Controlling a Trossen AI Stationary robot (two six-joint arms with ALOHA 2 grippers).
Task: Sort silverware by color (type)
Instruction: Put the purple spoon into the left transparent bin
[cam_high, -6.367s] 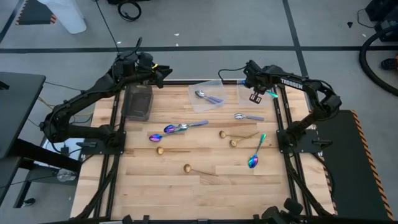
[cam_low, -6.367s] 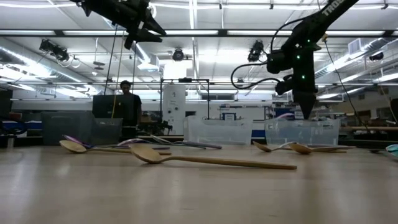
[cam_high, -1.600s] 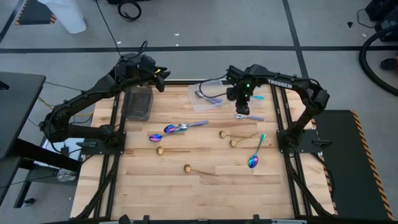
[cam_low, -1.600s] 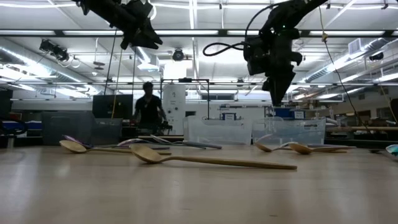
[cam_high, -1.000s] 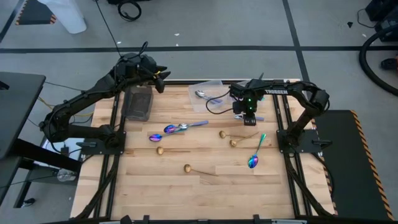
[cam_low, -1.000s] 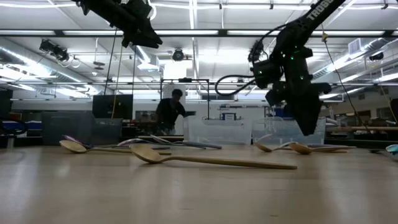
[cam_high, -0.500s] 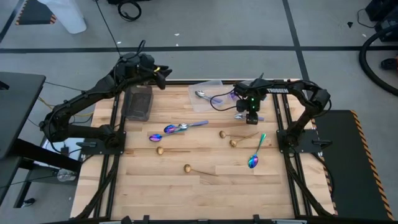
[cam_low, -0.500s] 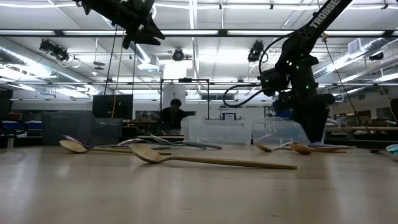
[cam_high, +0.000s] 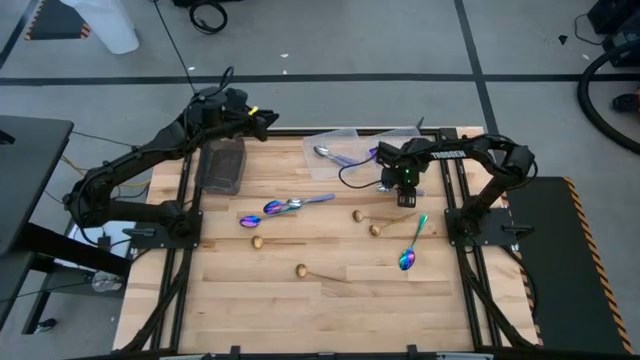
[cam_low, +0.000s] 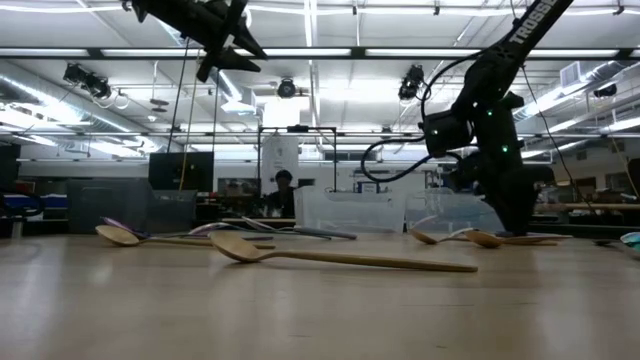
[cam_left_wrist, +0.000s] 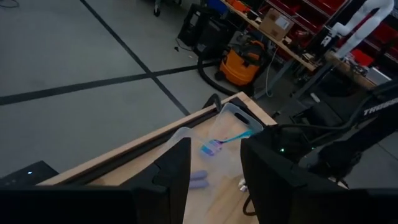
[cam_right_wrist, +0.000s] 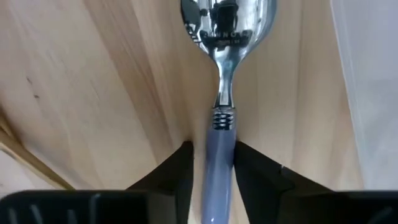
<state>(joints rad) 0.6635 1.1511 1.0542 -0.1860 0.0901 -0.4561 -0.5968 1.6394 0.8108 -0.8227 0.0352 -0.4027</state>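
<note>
The right pincer (cam_high: 403, 186) is down at the desk near its far right edge, its two dark fingers (cam_right_wrist: 181, 167) closing on either side of a silver spoon's pale lavender handle (cam_right_wrist: 219, 168), not yet grasping it while the spoon still lies flat on the wood. The left pincer (cam_high: 262, 119) hangs high over the far left corner, its fingers spread apart and holding nothing.

The desk (cam_high: 330, 300) is a light butcher-block slab of long pale planks. On its far left sits a dark rectangular tray (cam_high: 222, 165). Two clear plastic containers stand at the far edge; the one (cam_high: 335, 153) nearer the middle holds a silver spoon with a purplish handle.

The silver spoon (cam_right_wrist: 224, 28) between the fingers has a mirror-bright oval bowl and a ribbed collar where the metal meets the handle. Mid-desk, iridescent spoons (cam_high: 270, 210) lie bunched together, glinting blue and purple, and another iridescent spoon (cam_high: 411, 245) lies near the right edge. Slim gold spoons with round bowls are scattered apart: one (cam_high: 258, 241) left of centre, two (cam_high: 368, 222) near the middle, one (cam_high: 302, 270) nearest the front.
</note>
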